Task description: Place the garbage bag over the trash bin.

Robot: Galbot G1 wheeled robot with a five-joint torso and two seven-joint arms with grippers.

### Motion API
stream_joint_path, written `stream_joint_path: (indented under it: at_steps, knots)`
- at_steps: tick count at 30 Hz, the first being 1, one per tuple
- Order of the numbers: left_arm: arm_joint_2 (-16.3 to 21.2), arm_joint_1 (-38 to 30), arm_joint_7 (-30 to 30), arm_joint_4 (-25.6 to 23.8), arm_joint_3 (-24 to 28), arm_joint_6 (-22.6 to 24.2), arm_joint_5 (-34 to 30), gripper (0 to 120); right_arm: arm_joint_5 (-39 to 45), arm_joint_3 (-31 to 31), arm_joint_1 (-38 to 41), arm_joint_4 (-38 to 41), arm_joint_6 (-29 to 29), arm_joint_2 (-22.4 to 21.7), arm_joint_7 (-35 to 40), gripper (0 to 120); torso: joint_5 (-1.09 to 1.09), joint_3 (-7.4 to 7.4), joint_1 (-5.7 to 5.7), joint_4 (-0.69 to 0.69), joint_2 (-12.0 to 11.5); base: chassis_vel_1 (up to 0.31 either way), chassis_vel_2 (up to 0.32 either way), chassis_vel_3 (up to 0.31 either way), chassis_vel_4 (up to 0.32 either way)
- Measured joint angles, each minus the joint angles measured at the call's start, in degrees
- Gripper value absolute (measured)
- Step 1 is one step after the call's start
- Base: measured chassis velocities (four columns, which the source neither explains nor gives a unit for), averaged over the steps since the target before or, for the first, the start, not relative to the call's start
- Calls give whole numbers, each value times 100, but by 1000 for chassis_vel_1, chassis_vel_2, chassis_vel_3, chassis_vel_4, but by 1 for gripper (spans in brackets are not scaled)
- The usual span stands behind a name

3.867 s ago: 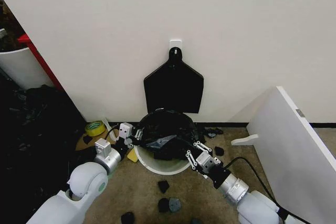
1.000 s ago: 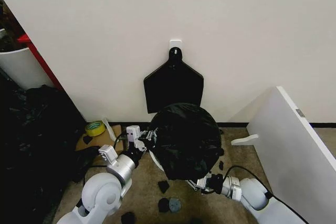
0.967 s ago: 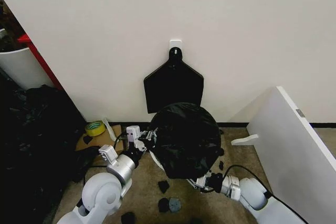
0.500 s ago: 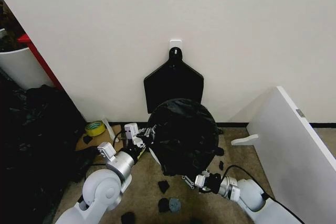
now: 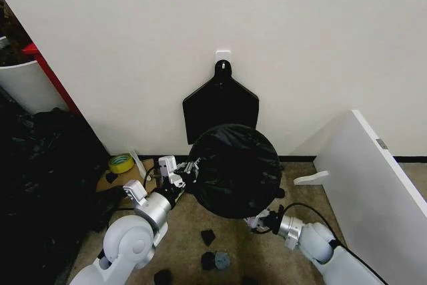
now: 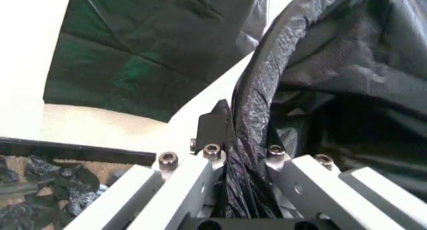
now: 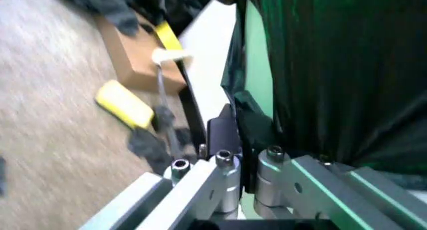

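Observation:
The garbage bag (image 5: 235, 170) is puffed into a glossy black dome that covers the trash bin in the head view. My left gripper (image 5: 184, 169) is at the dome's left side, shut on a bunched edge of the bag (image 6: 248, 115). My right gripper (image 5: 261, 219) sits low at the dome's front right, and the right wrist view shows the gripper (image 7: 243, 136) shut on the bag's hem (image 7: 313, 64). Beside that hem I see the white wall and the trash bin's pale green outer side.
A flat fan-shaped bundle of black bags (image 5: 221, 108) hangs on the wall behind. A white panel (image 5: 373, 185) leans at the right. A yellow tape roll (image 5: 121, 163), black scraps (image 5: 208, 237) and a dark heap (image 5: 47, 165) lie on the floor.
The bag, crumpled inside the bin at first, now balloons over it. In the last second the dome rose slightly and my right gripper moved down and closer under it.

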Motion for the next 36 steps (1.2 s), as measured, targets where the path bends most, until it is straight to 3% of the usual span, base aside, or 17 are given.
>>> stream_joint_path:
  at_steps: [6,9,13,14,19,28,34,36]
  knots:
    - [66,-73,9,91,-72,-11,3,1,77,131,-3,-52,-74,-226,358,0,-1,0,0,0,0,0,0,0,0]
    - [94,-117,25,165,-107,-41,30,1,719,67,-63,-64,15,-373,267,0,-1,0,0,0,0,0,0,0,0]
    - [119,-173,47,259,-158,-92,106,1,2541,-128,-183,-71,384,-584,-970,14,0,0,0,-1,0,0,0,0,0]
    - [119,-173,47,259,-158,-92,106,1,2541,-128,-183,-71,384,-584,-970,14,0,0,0,-1,0,0,0,0,0]
    - [172,-224,70,350,-195,-170,174,1,4129,-75,-234,-82,566,-813,-2840,34,0,0,0,0,0,0,0,0,0]
    - [198,-237,83,485,-222,-298,413,1,5412,367,-384,170,543,-1207,-4643,67,1,0,0,0,0,0,0,0,0]
    - [142,-161,46,559,-126,-521,757,1,6377,619,-640,859,271,-1354,-4733,88,0,0,0,0,0,0,0,0,0]
    - [100,-122,2,581,-46,-602,919,1,6704,632,-819,1356,130,-1396,-4245,83,0,0,0,0,0,0,0,0,0]
